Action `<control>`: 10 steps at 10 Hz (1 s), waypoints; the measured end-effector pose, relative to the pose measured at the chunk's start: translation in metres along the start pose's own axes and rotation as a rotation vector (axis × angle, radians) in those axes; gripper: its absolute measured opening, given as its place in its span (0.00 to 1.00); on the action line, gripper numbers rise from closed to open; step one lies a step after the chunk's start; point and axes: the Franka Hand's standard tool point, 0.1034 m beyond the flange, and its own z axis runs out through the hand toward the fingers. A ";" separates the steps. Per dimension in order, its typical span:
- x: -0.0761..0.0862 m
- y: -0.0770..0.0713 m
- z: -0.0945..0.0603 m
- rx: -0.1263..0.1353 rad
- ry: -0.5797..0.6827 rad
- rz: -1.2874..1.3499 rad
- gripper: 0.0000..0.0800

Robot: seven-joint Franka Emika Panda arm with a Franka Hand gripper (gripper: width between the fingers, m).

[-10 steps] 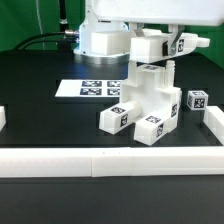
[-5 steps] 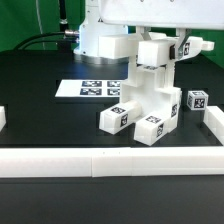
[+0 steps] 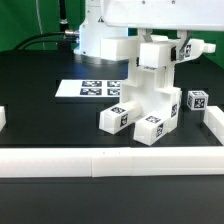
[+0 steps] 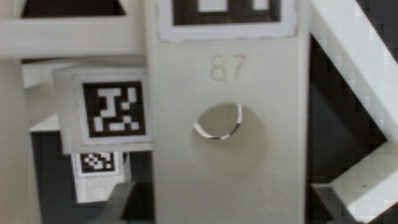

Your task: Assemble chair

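The chair (image 3: 145,105) is a stack of glossy white tagged blocks in the middle of the black table, with two legs pointing toward the front wall. My gripper (image 3: 158,55) is at its top, shut on a level white panel (image 3: 152,60). In the wrist view this panel (image 4: 222,140) fills the middle, with the number 87, a round hole and a tag at its upper end. My gripper (image 4: 222,215) has one jaw against each side edge of the panel. A tagged white block (image 4: 111,105) shows beside the panel. A loose tagged cube (image 3: 196,100) lies at the exterior view's right.
The marker board (image 3: 92,88) lies flat behind the chair at the exterior view's left. A long low white border wall (image 3: 100,160) runs along the front, with short wall pieces at both sides (image 3: 214,125). The robot base (image 3: 105,35) stands at the back.
My gripper and the panel in it have shifted slightly down and toward the exterior view's right. The rest of the chair has not moved.
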 end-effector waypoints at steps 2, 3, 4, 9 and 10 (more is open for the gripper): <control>0.000 0.000 0.005 -0.006 0.002 -0.003 0.36; -0.001 0.001 0.008 -0.010 0.000 -0.003 0.36; -0.001 0.001 0.008 -0.011 0.000 -0.003 0.36; 0.003 0.006 0.025 -0.025 0.004 0.000 0.36; 0.003 0.008 0.028 -0.030 0.002 0.000 0.36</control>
